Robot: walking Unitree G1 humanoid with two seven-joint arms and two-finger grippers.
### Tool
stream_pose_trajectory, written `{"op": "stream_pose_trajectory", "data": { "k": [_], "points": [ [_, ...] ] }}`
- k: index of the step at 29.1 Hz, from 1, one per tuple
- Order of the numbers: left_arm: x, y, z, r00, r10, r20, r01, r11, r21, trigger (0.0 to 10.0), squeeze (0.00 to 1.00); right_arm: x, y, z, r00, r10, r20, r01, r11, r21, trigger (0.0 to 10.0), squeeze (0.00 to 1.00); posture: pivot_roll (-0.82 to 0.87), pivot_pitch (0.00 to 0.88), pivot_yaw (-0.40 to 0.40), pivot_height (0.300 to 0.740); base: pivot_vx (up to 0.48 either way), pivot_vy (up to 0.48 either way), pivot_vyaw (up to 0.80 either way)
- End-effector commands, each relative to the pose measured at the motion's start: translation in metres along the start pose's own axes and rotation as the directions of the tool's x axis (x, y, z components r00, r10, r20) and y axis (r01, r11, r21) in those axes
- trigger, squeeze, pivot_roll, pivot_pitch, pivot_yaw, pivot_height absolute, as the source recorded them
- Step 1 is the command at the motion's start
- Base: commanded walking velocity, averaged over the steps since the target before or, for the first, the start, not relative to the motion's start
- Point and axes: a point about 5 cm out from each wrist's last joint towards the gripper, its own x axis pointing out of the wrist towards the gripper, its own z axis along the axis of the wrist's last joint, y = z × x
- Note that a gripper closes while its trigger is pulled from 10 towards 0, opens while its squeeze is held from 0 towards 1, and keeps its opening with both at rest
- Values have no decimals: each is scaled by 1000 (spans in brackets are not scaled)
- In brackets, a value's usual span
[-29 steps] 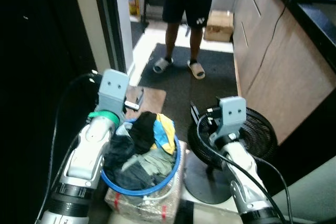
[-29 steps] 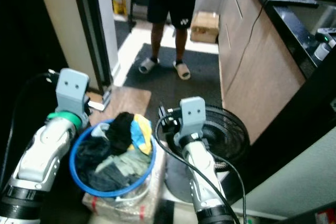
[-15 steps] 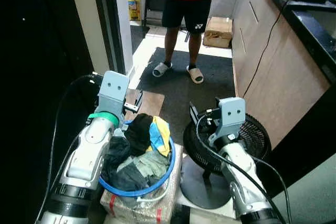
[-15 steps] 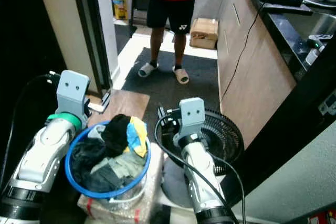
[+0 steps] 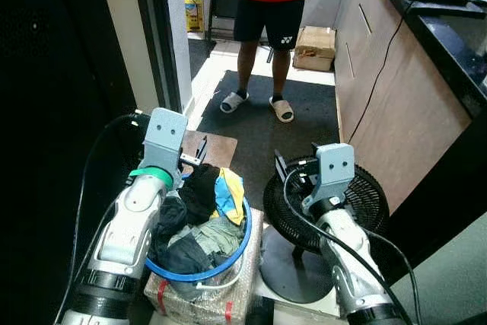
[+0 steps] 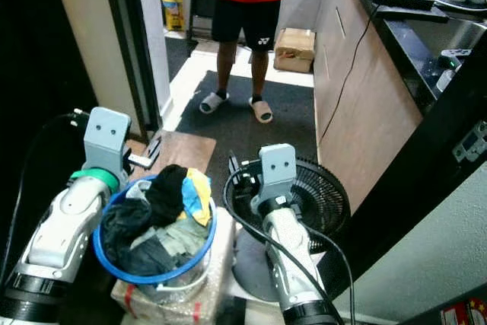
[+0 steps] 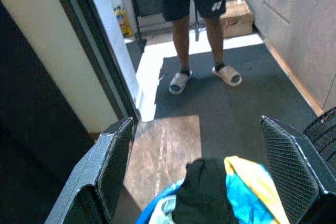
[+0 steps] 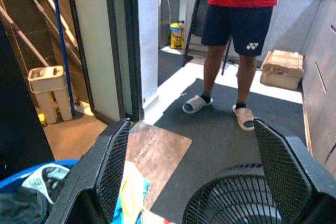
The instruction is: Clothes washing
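A blue round basket (image 5: 246, 227) heaped with clothes stands low in front of me on a plastic-wrapped box (image 5: 199, 301). A black garment (image 5: 201, 188) and a yellow and blue one (image 5: 229, 190) lie on top, over dark grey pieces. My left gripper (image 7: 202, 171) is raised over the basket's far left rim, open and holding nothing, with the black garment (image 7: 206, 190) just below it. My right gripper (image 8: 197, 177) hovers open to the right of the basket, above a black floor fan (image 5: 338, 205).
A person (image 5: 268, 13) in a red shirt, dark shorts and sandals stands on a dark mat (image 5: 262, 131) ahead. A wooden cabinet front (image 5: 396, 89) runs along the right, a door frame (image 5: 156, 36) on the left. A cardboard box (image 5: 315, 38) sits behind the person.
The camera has barely moved, so the basket and fan sit in nearly the same places. Both grippers stay open and in place.
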Motion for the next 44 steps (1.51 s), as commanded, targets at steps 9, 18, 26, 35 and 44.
{"op": "stream_pose_trajectory", "data": {
  "k": [9,18,26,35,44],
  "points": [
    [-7,-3,-28,996,9,-89,-11,1000,-21,10000,0,-6,2,-12,999,-30,-37,30,999,17,10000,0,96,18,27,728,0,0,0],
    [-11,-4,-35,994,11,-110,-13,1000,-20,10000,0,-6,2,-14,999,-35,-41,36,999,16,10000,0,96,18,27,703,0,0,0],
    [-11,-5,-36,994,9,-108,-10,1000,-9,10000,0,-5,1,-14,999,-31,-39,31,999,20,10000,0,99,18,23,683,0,0,0],
    [-11,-6,-36,994,7,-106,-7,1000,-6,10000,0,-5,1,-13,999,-32,-36,33,999,20,10000,0,98,18,24,663,0,0,0],
    [-10,-7,-36,995,3,-103,-3,1000,-6,10000,0,-4,-1,-12,999,-35,-31,36,999,20,10000,0,100,15,24,643,0,0,0]
  ]
}}
